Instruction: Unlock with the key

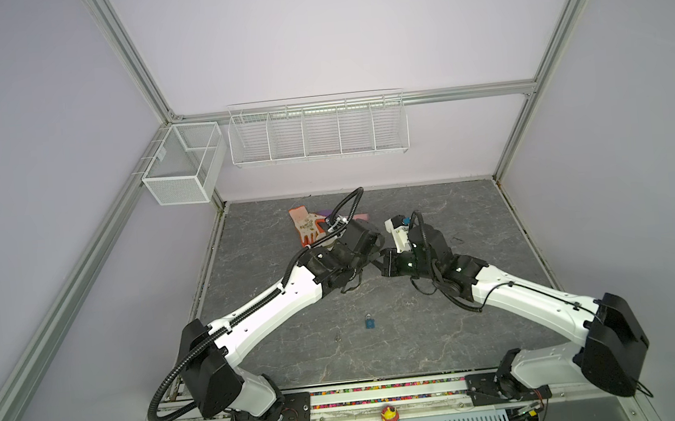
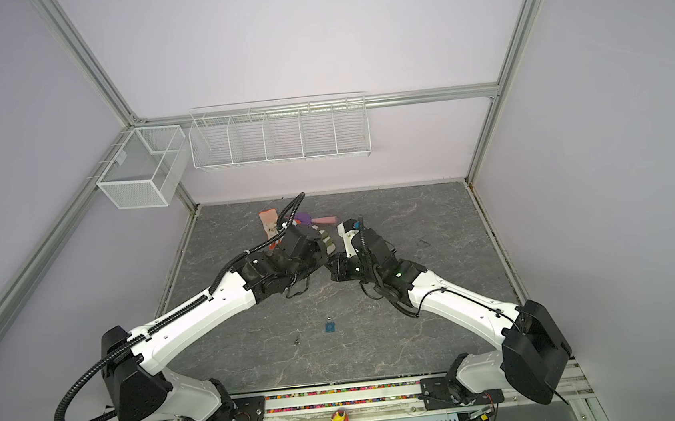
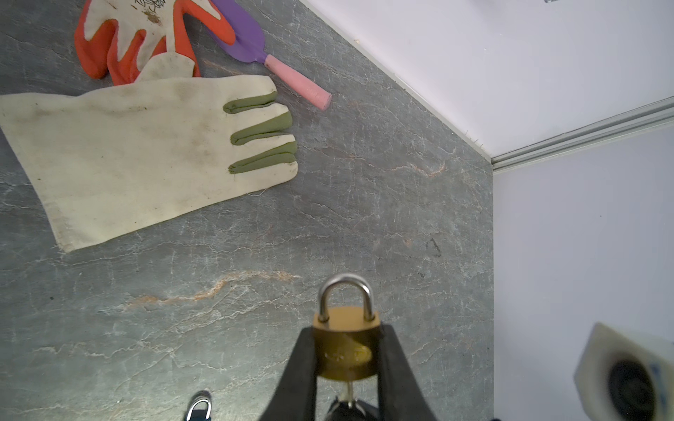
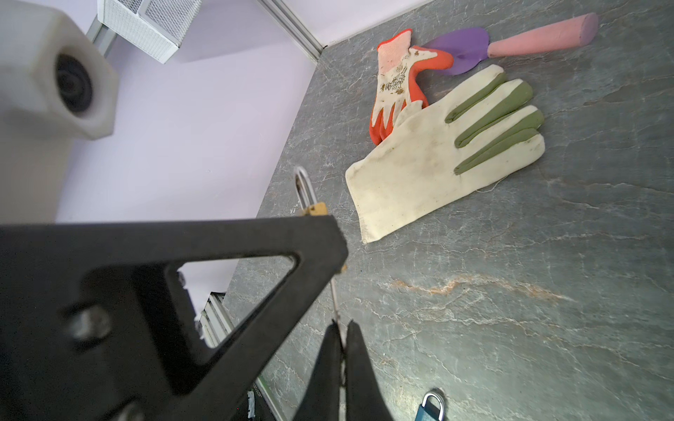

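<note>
The left gripper (image 3: 347, 333) is clamping the brass padlock (image 3: 346, 350) by the sides of its body, jaws narrowed onto it, and it is holding the lock up off the table (image 1: 424, 358) near the middle of the workspace; the shackle (image 3: 345, 282) is sitting down in the body on both legs. Coming in from the opposite side, the right gripper (image 4: 341, 333) is pinching the key (image 4: 333, 300) with its jaws all but touching; the key's thin shaft is running straight up to the underside of the padlock, and in the left wrist view it is looking as though the tip is in the keyway. In both top views the two grippers are meeting tip to tip above the table's centre, though the lock and key are hiding between them there. Nearer the robot's base, a blue padlock (image 1: 369, 322) is lying flat on the table, well apart from the action. Towards the back, a cream glove (image 3: 146, 153) with green fingers is lying partly over an orange glove (image 3: 138, 40); a purple trowel (image 3: 251, 40) with a pink handle is lying just beside them.
</note>
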Available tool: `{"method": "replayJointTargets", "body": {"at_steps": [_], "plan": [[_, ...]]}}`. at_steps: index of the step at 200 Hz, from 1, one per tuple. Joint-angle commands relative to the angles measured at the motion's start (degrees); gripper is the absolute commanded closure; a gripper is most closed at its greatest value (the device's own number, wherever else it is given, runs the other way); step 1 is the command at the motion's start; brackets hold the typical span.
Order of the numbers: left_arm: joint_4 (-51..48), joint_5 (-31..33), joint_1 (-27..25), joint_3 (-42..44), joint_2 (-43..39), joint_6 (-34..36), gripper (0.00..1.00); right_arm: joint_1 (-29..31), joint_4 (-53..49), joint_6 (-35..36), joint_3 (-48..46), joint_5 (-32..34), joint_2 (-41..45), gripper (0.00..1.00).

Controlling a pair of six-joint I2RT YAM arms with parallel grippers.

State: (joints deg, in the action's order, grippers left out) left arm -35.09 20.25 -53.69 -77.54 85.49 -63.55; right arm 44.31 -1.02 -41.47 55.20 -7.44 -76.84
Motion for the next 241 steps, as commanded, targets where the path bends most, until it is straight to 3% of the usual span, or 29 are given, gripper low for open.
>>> {"method": "replayJointTargets", "body": {"at_steps": [1,33,80,136,241], "plan": [[-2.44,1.22,-0.21,1.8,-0.15,0.97,1.0,-0.56,1.97,3.14,3.36,-1.06,2.23,0.94],[-2.95,1.74,-0.2,0.81,-0.11,0.97,1.0,-0.41,1.69,3.17,3.9,-2.43,1.12,0.94],[-0.78,-4.83,-0.89,1.68,-1.94,-2.8,1.0,0.6,4.67,2.37,2.76,-0.51,0.37,0.94],[0.55,-3.53,2.33,1.81,-3.04,-2.98,1.0,0.78,3.46,1.62,-1.54,-1.23,1.94,0.94],[4.28,-4.7,2.66,4.41,-5.43,-7.12,1.0,1.18,5.53,1.77,-0.46,1.06,-0.18,0.94]]}}
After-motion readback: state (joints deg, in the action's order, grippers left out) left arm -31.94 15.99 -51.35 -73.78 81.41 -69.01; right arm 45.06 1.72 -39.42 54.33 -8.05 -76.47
